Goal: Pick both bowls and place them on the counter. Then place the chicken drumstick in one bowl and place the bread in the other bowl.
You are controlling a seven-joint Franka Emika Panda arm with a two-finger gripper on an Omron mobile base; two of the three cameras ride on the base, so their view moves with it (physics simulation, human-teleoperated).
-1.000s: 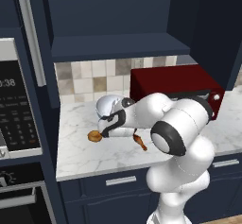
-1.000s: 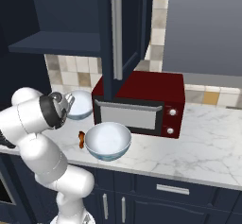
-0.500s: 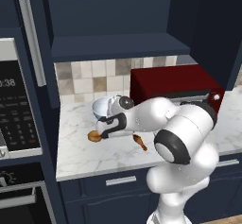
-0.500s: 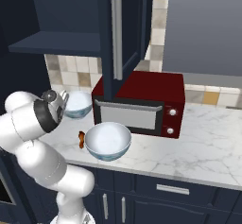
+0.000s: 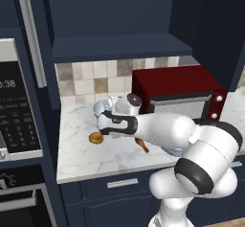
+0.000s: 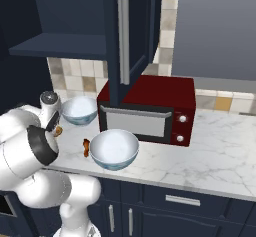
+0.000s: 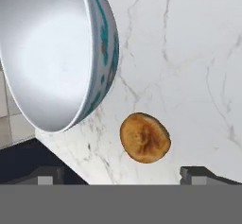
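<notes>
Two white bowls with teal patterning stand on the marble surface [image 5: 86, 159]: the far bowl [image 6: 79, 110] by the tiled wall, the near bowl [image 6: 114, 148] before the red microwave [image 6: 150, 108]. Reaching left and low, the arm holds its pincer [image 7: 122, 175] spread wide, empty, over the round golden bread [image 7: 144, 137]. Beside the near bowl lies the brown chicken drumstick [image 5: 141, 145].

Two bowls [image 6: 114, 149] on marble counter [image 6: 220, 153]
</notes>
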